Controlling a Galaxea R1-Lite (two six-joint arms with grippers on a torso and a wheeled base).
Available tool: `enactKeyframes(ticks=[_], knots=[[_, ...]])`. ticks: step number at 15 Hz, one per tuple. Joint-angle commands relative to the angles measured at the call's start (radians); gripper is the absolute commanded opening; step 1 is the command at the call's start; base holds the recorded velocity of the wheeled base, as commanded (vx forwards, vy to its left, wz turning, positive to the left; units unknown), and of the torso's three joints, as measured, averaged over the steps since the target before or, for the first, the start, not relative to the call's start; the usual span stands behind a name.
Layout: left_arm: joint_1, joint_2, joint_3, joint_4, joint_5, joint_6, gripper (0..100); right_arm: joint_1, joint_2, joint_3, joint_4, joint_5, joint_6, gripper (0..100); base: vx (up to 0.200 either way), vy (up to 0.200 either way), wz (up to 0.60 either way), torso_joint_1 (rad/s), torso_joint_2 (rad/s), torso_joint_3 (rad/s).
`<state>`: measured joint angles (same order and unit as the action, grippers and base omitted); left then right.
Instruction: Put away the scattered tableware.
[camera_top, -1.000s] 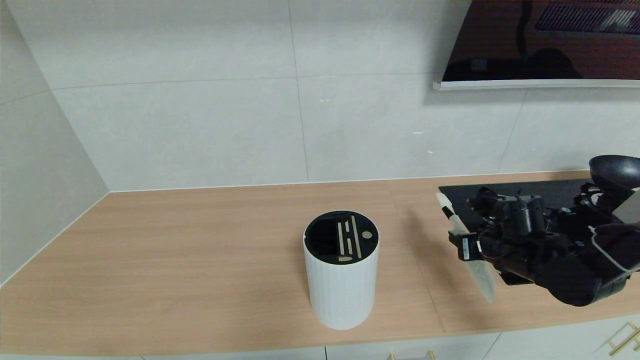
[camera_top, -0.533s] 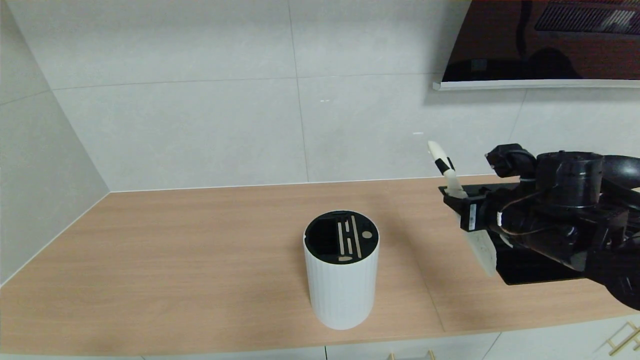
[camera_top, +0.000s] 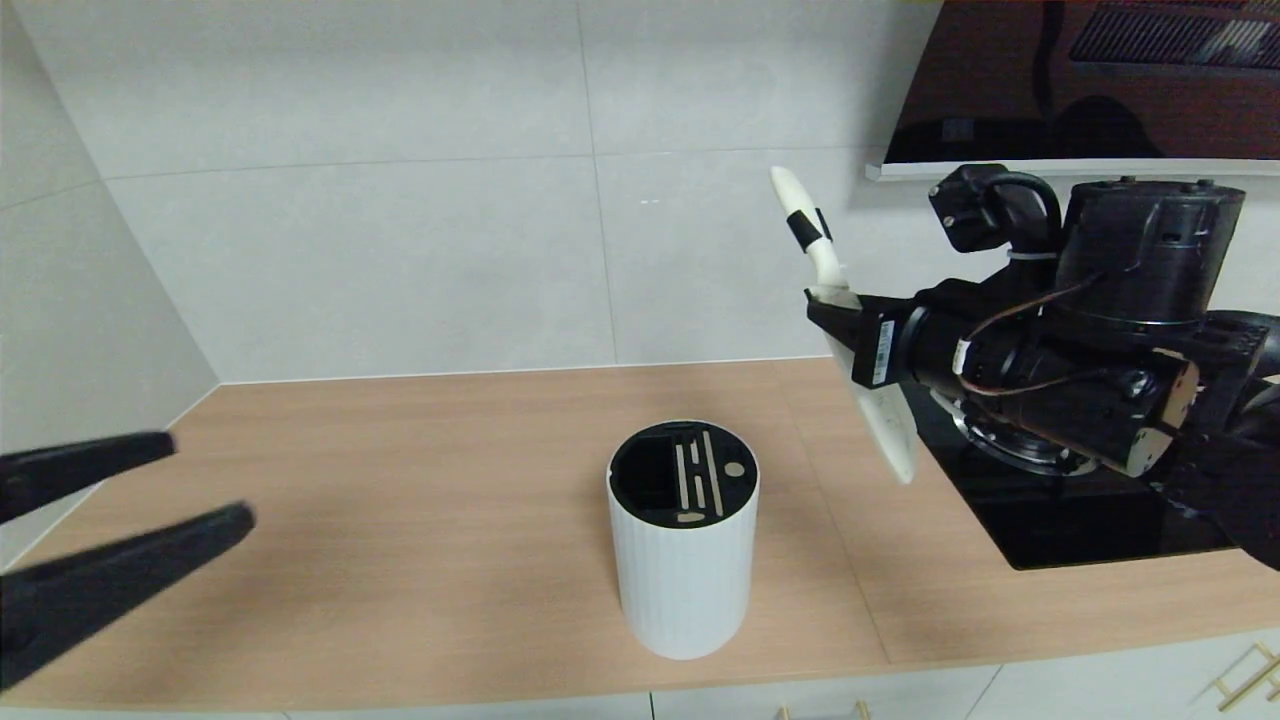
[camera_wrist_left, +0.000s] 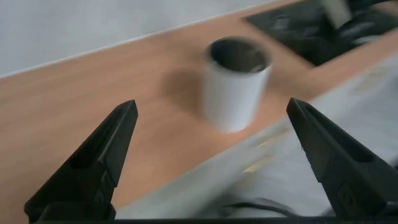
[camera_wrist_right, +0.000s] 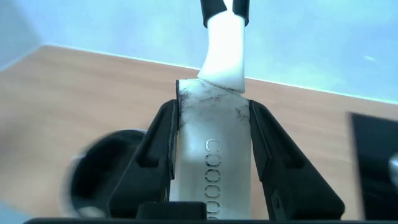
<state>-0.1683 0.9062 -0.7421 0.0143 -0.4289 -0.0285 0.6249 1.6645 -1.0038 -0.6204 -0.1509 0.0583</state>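
A white ceramic knife (camera_top: 868, 372) with a black band on its handle hangs in the air, blade pointing down, with my right gripper (camera_top: 850, 325) shut on the blade just below the handle (camera_wrist_right: 214, 149). It is up and to the right of a white ribbed cylindrical holder (camera_top: 683, 540) whose black top has slots and an open compartment. The holder (camera_wrist_left: 235, 84) stands near the counter's front edge. My left gripper (camera_top: 110, 510) is open at the far left, high over the counter, its fingers (camera_wrist_left: 93, 168) wide apart with nothing between them.
The wooden counter (camera_top: 400, 480) runs along a tiled wall. A black cooktop (camera_top: 1080, 520) is set into it at the right, under my right arm. A dark range hood (camera_top: 1080, 90) hangs above.
My right gripper has lifted the knife from low over the cooktop's edge and carried it up and left, toward the holder. My left gripper has come into view at the left.
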Motion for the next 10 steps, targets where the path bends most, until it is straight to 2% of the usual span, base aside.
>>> enactKeyframes(ticks=[1,2,3,4,5,6,7,10], knots=[[-0.166,0.399,0.004,-0.336,-0.036,-0.128,100,0.053,0.015,0.016,-0.004,-0.004,0.000,0,0.000,0.000,0.00,0.000,0.00,0.000],[-0.183,0.447,0.032,-0.445,-0.036,-0.177,100,0.061,0.020,0.011,-0.004,-0.003,0.000,0,0.000,0.000,0.00,0.000,0.00,0.000],[-0.232,0.537,0.030,-0.586,-0.017,-0.283,100,0.091,0.026,0.010,-0.007,-0.007,0.003,0,0.000,0.000,0.00,0.000,0.00,0.000],[-0.258,0.577,0.027,-0.652,0.006,-0.353,100,0.116,0.026,0.013,-0.009,-0.015,0.003,0,0.000,0.000,0.00,0.000,0.00,0.000],[-0.323,0.635,0.029,-0.758,0.062,-0.481,100,0.148,0.023,0.031,-0.009,-0.041,0.008,0,0.000,0.000,0.00,0.000,0.00,0.000],[-0.344,0.649,0.029,-0.789,0.082,-0.518,100,0.159,0.020,0.033,-0.009,-0.053,0.011,0,0.000,0.000,0.00,0.000,0.00,0.000],[-0.381,0.669,0.027,-0.840,0.116,-0.579,100,0.193,0.015,0.031,-0.009,-0.075,0.012,0,0.000,0.000,0.00,0.000,0.00,0.000],[-0.428,0.660,0.023,-0.858,0.114,-0.688,100,0.254,0.009,0.036,-0.013,-0.113,0.012,0,0.000,0.000,0.00,0.000,0.00,0.000]])
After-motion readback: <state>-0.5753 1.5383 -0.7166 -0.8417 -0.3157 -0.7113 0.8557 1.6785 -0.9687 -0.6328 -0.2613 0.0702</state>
